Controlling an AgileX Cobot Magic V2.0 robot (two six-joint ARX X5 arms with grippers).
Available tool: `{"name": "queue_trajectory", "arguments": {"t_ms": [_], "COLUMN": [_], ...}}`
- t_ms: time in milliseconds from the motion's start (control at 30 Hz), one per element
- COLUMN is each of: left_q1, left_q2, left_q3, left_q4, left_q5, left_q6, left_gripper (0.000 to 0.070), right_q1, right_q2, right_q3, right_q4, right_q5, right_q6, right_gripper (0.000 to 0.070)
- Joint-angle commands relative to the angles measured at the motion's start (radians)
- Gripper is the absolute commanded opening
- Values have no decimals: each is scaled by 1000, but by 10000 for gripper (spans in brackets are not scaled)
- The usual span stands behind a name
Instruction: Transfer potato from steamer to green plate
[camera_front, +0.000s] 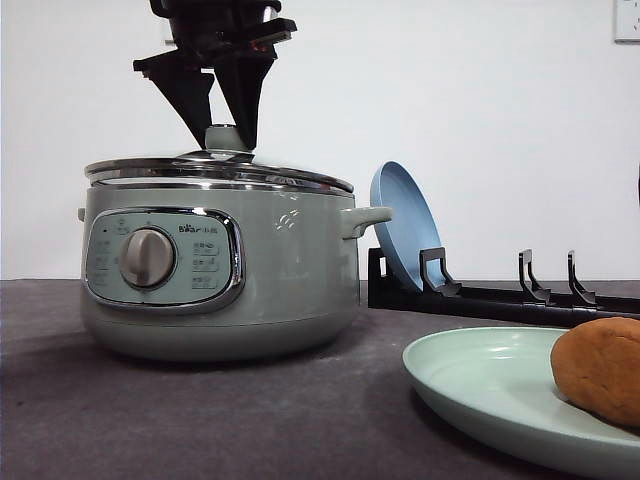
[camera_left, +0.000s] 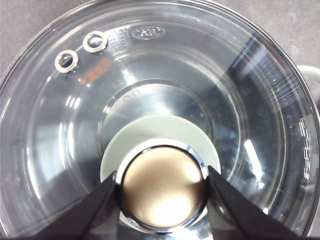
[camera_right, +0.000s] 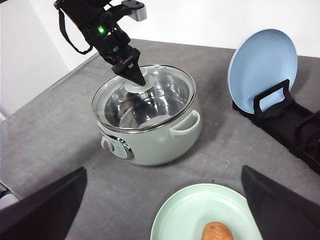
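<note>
one potato already lies on your green plate, while your left gripper pinches the lid knob on the steamer, and your right gripper hangs spread wide.

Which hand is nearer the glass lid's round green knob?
Left. The left hand has its fingers on either side of the round green knob atop the pale green steamer. The right hand hovers wide open over the green plate.
</note>
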Motion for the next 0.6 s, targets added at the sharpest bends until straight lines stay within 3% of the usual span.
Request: {"name": "queue_trajectory", "arguments": {"t_ms": [0,567], "left_q1": [-11,-11], "left_q2": [27,70], "left_q3": [32,31], "left_q4": [29,23], "left_q5": [12,15], "left_q6": [-22,-60], "left_gripper": [0,0], "right_q1": [5,5], "right_q2": [2,2], "right_q3": [16,16], "right_q4": [18,59], "right_q5": [2,-1], "right_q6": [-11,-6], "right_gripper": [624,624]}}
